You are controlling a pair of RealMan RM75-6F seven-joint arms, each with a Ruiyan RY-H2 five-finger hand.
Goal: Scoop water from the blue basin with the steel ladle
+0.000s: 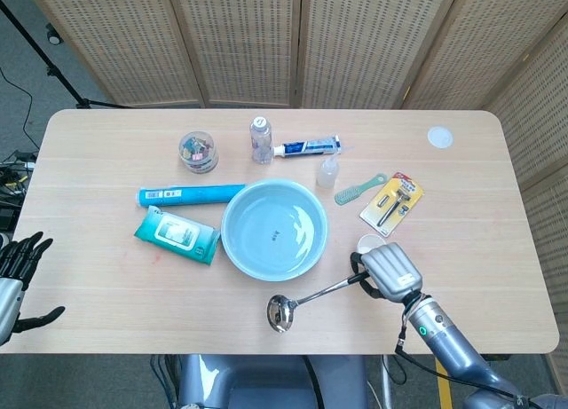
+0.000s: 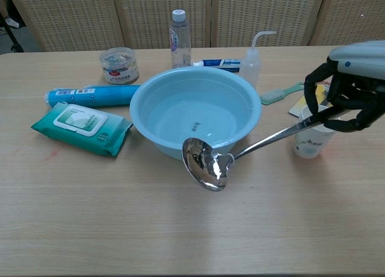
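Ladle first: long-handled shiny steel ladle (image 2: 207, 164) is off the counter, gripped at its handle end by right hand (image 2: 346, 88), dark fingers (image 2: 313, 91) curled round the handle. Handle slopes down to the left, bowl lowest. In chest view the bowl hangs just in front of the near rim of the round light-blue plastic basin (image 2: 195, 112); whether it touches the basin wall can't be told. In head view the ladle bowl (image 1: 280, 312) sits below the basin (image 1: 273, 229), near its lower edge, w/ right hand (image 1: 389, 271) at lower right of basin. Basin holds clear water, mid-counter.

Small white paper cup (image 2: 313, 139) stands just behind/under right hand, partly hidden by it. Left hand (image 1: 18, 271) is at far left edge of the pale wood counter (image 1: 106, 302), fingers spread, holding nothing, well apart from everything.

Left of basin: teal wet-wipes pack (image 2: 81, 128) and blue tube (image 2: 90, 95) behind it. Behind basin: clear plastic bottle w/ white cap (image 2: 179, 38), white squeeze bottle w/ bent nozzle (image 2: 251, 62).
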